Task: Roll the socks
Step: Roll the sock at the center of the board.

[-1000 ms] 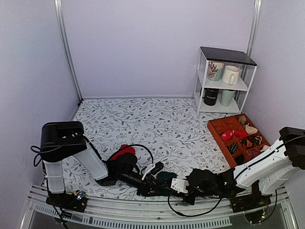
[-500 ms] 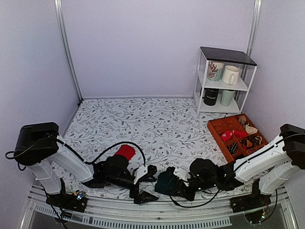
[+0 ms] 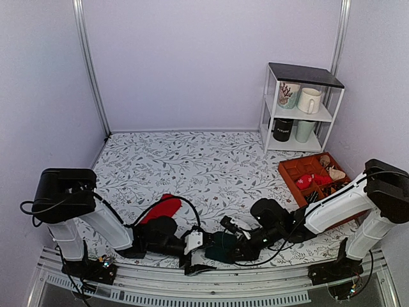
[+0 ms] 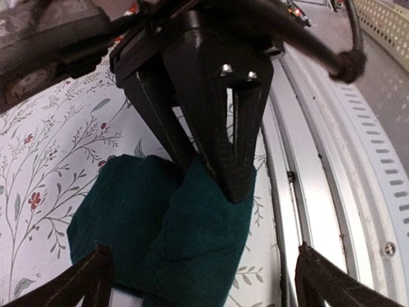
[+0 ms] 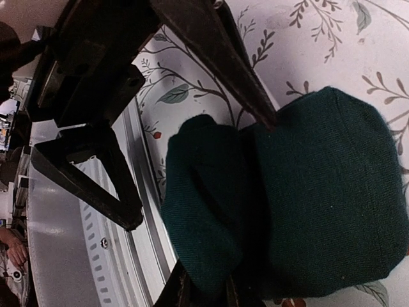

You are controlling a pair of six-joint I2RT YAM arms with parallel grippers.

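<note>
The dark teal sock [image 3: 219, 247] lies bunched and folded on the patterned table near the front rail. It fills the left wrist view [image 4: 172, 236] and the right wrist view [image 5: 307, 198]. My right gripper [image 3: 234, 245] [image 5: 208, 291] is shut on a fold of it; its black fingers [image 4: 217, 128] pinch the cloth from the far side. My left gripper [image 3: 202, 256] [image 4: 204, 284] stands wide open, its fingers [image 5: 89, 173] either side of the sock's near end, holding nothing. The red sock [image 3: 162, 207] lies flat behind the left arm.
A metal rail [image 3: 192, 291] runs along the near table edge, right beside the teal sock. An orange compartment tray [image 3: 289, 171] with small items sits at the right. Behind it stands a white shelf [image 3: 300, 109] with mugs.
My left gripper has opened wide beside the teal sock. The right gripper stayed shut on the sock.
</note>
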